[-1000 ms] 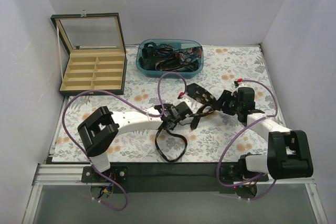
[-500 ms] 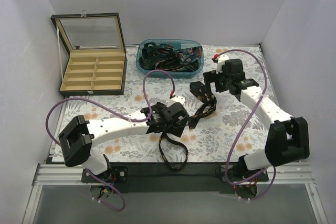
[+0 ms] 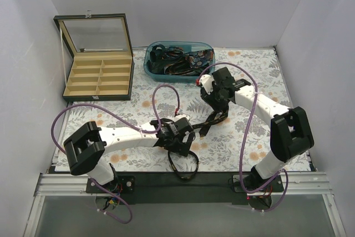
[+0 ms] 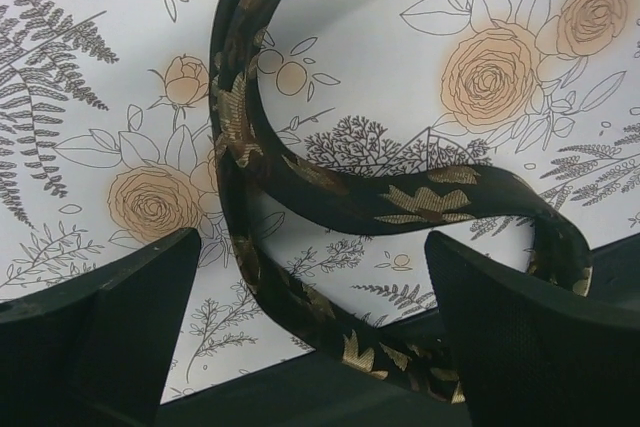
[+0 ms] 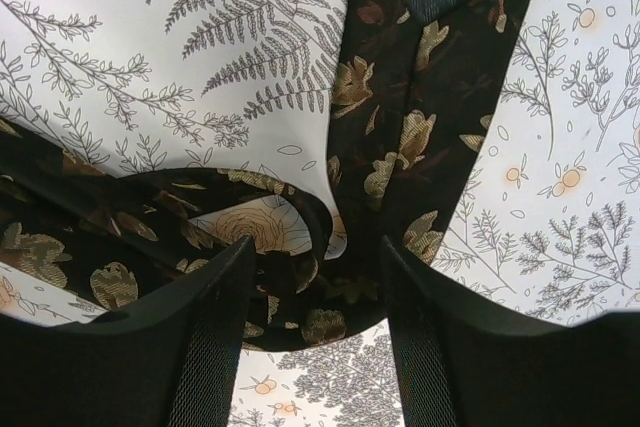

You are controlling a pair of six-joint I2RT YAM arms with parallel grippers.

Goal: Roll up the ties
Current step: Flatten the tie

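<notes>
One black tie with gold leaf pattern lies across the floral cloth, and its narrow end loops over the near edge. My left gripper hovers low over the narrow part, open wide, with the tie curving between its fingers untouched. My right gripper is at the wider part. There the tie is folded into a small curl, and both fingers are above it. More ties fill the blue bin.
An open wooden box with empty compartments stands at the back left. The blue bin sits at the back centre. Purple cables arch above both arms. The black table edge runs just below the tie's loop.
My left gripper opened and let go of the tie, then shifted slightly nearer. My right gripper opened, swung to the back right, came back left and is half open above the tie's folded wide part.
</notes>
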